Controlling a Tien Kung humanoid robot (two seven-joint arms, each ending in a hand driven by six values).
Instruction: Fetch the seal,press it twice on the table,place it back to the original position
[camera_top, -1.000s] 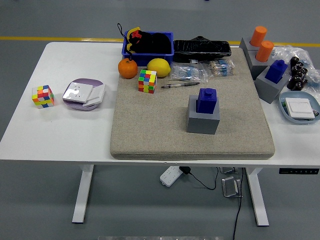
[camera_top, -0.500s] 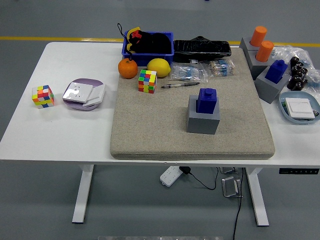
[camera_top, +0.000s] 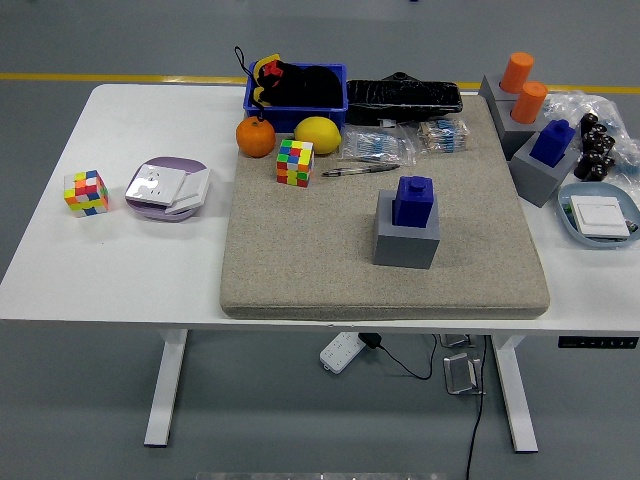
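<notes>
A blue seal (camera_top: 414, 199) stood upright in a grey block holder (camera_top: 407, 237) near the middle of a beige felt mat (camera_top: 300, 260) that covered most of the white table (camera_top: 120, 260). Neither of the robot's hands appeared in the head view, so whether they were open or closed could not be told, and nothing was touching the seal. Behind the holder, a pen (camera_top: 359, 171) lay on the mat, with a multicoloured cube (camera_top: 295, 162) just to its left. An orange (camera_top: 255, 137) and a lemon (camera_top: 318, 134) sat side by side at the mat's far left corner, in front of a blue bin (camera_top: 297, 90) holding a black item. Clear packets (camera_top: 378, 146) lay beside the lemon, and a black wrapped bundle (camera_top: 403, 96) lay along the mat's far edge. At the right stood a second blue seal (camera_top: 552, 141) in its own grey holder (camera_top: 537, 174), with two orange cylinders (camera_top: 522, 86) set in grey blocks behind it. A pale blue dish (camera_top: 585, 226) holding a white square piece sat at the table's right edge. On the bare table to the left, a second multicoloured cube (camera_top: 86, 192) stood beside a lilac plate (camera_top: 175, 165) carrying white pieces.
</notes>
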